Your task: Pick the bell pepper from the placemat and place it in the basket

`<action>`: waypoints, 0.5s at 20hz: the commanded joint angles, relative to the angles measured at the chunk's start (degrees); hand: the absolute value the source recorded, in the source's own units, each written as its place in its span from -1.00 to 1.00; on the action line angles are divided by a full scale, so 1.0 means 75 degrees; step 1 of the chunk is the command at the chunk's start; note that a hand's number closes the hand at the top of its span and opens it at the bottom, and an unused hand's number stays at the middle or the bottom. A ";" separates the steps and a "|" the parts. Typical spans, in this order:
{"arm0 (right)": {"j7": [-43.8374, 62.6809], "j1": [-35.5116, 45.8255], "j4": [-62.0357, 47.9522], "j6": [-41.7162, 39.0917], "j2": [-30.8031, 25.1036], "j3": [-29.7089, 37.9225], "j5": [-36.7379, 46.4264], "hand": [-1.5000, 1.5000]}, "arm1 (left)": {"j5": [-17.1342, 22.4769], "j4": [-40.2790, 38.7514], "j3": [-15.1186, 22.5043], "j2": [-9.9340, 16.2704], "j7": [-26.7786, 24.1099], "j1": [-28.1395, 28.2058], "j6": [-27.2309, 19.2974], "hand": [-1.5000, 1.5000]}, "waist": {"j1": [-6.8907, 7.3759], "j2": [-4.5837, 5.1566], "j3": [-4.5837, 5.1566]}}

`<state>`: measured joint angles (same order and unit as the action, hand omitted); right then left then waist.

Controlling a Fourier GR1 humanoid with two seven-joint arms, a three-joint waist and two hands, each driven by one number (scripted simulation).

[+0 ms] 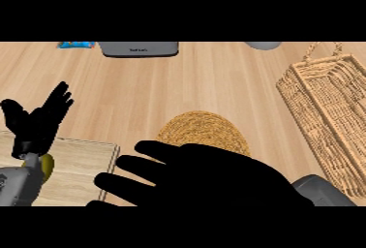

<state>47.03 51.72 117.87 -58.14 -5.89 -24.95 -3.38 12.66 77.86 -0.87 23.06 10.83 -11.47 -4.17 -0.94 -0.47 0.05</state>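
Note:
A round woven placemat [204, 128] lies at the middle of the wooden counter. My right hand [214, 179] hangs over its near half, fingers spread and straight, open. No bell pepper shows on the bare part of the mat; whatever lies beneath the hand is hidden. The wicker basket [325, 111] stands along the right side, apart from the hand. At the left my left hand [36, 123] rests open with its fingers up.
A light wooden board [82, 164] lies at the lower left, with an olive-yellow object [47, 167] on it partly behind my left forearm. At the back stand a grey appliance [139, 49], a blue packet [76, 45] and a grey rounded item [265, 45].

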 commanded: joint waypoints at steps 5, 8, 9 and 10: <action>-0.0493 -0.1294 0.0771 -0.0648 -0.0595 0.0821 -0.0166 -1.00 | -0.0260 -0.0409 -0.0128 -0.0280 0.0070 -0.0523 0.0023 0.00 | 0.0090 0.0068 -0.0008; -0.1456 -0.2348 0.0888 -0.0564 -0.0118 -0.0096 0.1702 -1.00 | -0.0184 0.0090 -0.0120 -0.0219 -0.0162 0.0282 0.0272 0.00 | 0.0222 0.0101 -0.0017; -0.1852 -0.2360 0.0917 -0.0684 -0.0245 0.0310 0.1704 -1.00 | -0.0363 0.0096 -0.0062 -0.0415 0.0174 -0.0169 -0.0004 0.00 | 0.0161 0.0082 -0.0013; -0.2596 -0.2493 0.0809 -0.0663 -0.0324 0.0424 0.2289 -1.00 | -0.0401 0.0382 0.0048 -0.0368 0.0352 -0.0137 0.0010 0.00 | 0.0209 0.0099 -0.0019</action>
<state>37.42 38.38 123.52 -62.07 -8.22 -22.15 4.25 10.80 78.99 -1.19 21.06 11.57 -11.76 -3.49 0.20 0.07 -0.04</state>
